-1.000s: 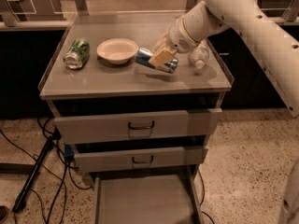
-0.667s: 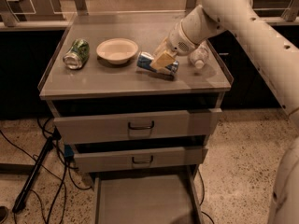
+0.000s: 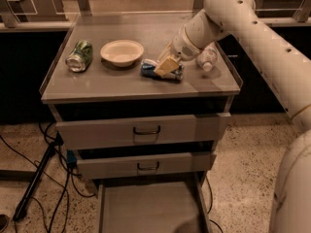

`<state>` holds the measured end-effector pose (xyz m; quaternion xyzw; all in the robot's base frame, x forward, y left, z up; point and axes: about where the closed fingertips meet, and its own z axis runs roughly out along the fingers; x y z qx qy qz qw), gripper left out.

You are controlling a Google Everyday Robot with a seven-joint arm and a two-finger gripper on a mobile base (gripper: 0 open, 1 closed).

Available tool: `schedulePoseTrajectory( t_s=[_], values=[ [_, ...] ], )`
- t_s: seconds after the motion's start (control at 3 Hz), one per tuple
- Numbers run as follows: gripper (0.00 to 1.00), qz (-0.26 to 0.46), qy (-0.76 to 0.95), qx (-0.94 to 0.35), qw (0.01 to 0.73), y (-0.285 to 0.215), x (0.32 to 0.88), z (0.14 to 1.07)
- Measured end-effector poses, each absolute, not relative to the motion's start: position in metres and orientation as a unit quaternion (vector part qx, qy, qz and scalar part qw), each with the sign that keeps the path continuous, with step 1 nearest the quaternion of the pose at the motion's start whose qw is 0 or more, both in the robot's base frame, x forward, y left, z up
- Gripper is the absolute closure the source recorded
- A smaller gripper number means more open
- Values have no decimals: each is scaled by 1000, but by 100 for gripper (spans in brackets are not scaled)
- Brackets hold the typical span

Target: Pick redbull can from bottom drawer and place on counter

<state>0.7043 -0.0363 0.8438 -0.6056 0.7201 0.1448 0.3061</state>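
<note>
The redbull can, blue and silver, lies on its side on the counter, just right of the bowl. My gripper reaches down from the right and is shut on the can's right half, its tan fingers across the can. The can rests on or just above the counter top. The bottom drawer is pulled open at the foot of the cabinet and its flat grey floor is bare.
A white bowl and a green can on its side sit on the counter's left. A clear plastic bottle lies at the right, behind my arm. The two upper drawers are nearly shut. Cables and a stand leg lie on the floor at left.
My gripper has lowered the redbull can from a little above the counter down to its surface, with a slight shift toward the front.
</note>
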Motion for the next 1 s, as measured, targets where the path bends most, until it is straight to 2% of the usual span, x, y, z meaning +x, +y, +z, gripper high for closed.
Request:
schedulePoseTrajectory(
  t_s=[0.67,1.0],
  values=[
    [50,145,720,-606,306,-36,704,844],
    [20,145,720,-606,306,-36,704,844]
  ],
)
